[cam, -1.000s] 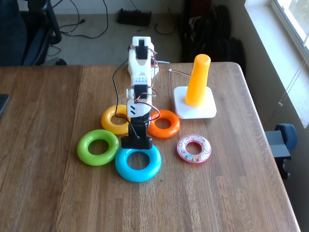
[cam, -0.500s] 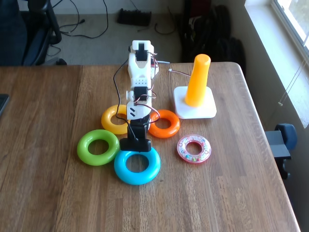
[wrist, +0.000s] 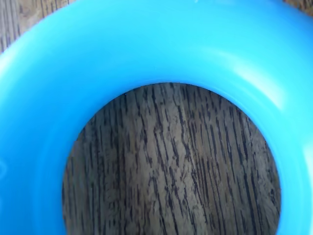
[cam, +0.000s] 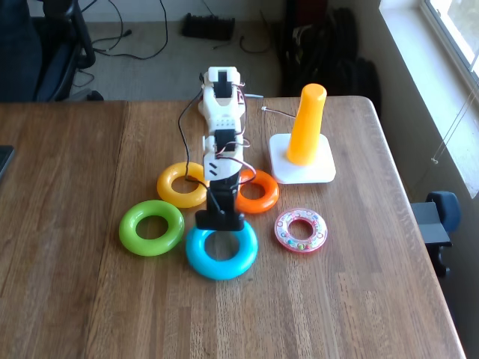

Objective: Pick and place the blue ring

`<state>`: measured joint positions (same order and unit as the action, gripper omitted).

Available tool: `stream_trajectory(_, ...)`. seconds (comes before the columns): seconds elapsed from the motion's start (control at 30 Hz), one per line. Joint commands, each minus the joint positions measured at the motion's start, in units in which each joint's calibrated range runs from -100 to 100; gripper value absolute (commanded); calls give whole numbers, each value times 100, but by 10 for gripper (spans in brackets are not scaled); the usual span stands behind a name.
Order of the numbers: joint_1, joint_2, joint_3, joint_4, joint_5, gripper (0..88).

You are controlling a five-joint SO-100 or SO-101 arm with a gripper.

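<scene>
The glossy blue ring point(cam: 221, 254) lies near the middle of the wooden table in the fixed view. My gripper point(cam: 219, 224) reaches straight down onto the ring's far rim, with its black jaw housing covering that part. The ring has shifted together with the gripper, so the gripper reads as shut on it. In the wrist view the blue ring point(wrist: 156, 44) is very close, with wood grain visible through its hole; the fingers are out of frame there.
A green ring point(cam: 152, 227) lies left of the blue one. A yellow ring point(cam: 178, 185) and an orange ring point(cam: 260, 192) flank the arm. A pink transparent ring point(cam: 301, 230) is at the right. An orange cone peg point(cam: 308, 123) stands on a white base point(cam: 322, 172) behind.
The gripper and the blue ring have shifted together a little to the right. The other rings have stayed where they were.
</scene>
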<state>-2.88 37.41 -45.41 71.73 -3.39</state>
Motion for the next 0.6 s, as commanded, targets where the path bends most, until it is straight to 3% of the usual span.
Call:
stream_trajectory(0.0,-107,-405,-1156,274,49,23)
stream_trajectory(0.57,-332,-530,-3643,1724,49,23)
